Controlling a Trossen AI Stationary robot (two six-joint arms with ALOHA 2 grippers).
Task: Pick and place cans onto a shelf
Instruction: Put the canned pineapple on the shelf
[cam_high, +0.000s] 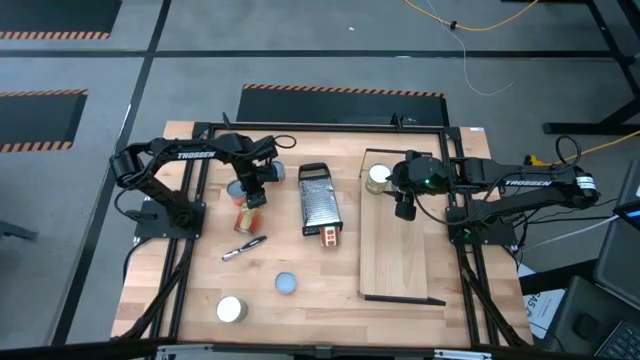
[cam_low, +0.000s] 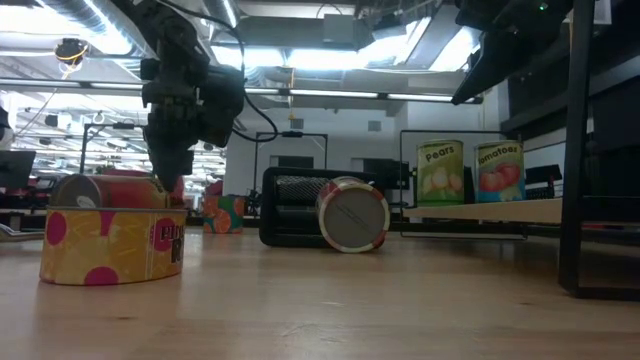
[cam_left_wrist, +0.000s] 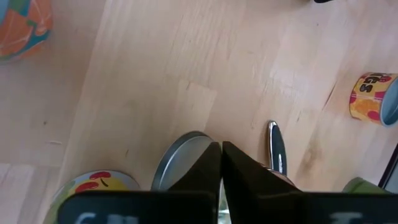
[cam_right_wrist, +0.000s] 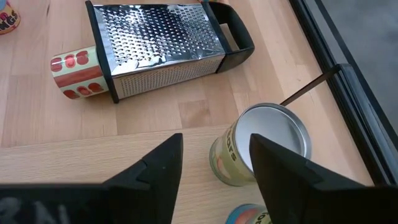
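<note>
My left gripper (cam_high: 253, 193) (cam_left_wrist: 221, 163) points down at the table's left part, shut, its tips at the rim of a silver-topped can (cam_left_wrist: 179, 160) (cam_high: 237, 189). A red-labelled can (cam_high: 246, 218) is beside it. My right gripper (cam_high: 404, 207) (cam_right_wrist: 216, 142) hangs open above the shelf (cam_high: 402, 250), holding nothing. A silver-topped can (cam_right_wrist: 264, 146) (cam_high: 378, 178) stands upright on the shelf's far end. The low view shows two upright cans there, a pears can (cam_low: 440, 172) and a tomato can (cam_low: 499, 168). My left gripper's shut fingers (cam_left_wrist: 205, 171) come from above, slanting, at the edge of the can's silver top (cam_left_wrist: 186, 149). The fingers cover that spot, so I cannot tell whether they touch it. Nothing shows between them.
A metal grater (cam_high: 320, 200) lies mid-table with a red-dotted can (cam_high: 328, 237) on its side at its near end. A slim silver tool (cam_high: 244, 248) lies near the left gripper. A pale-blue-topped can (cam_high: 286, 283) and a cream-topped can (cam_high: 231, 309) stand toward the near edge.
</note>
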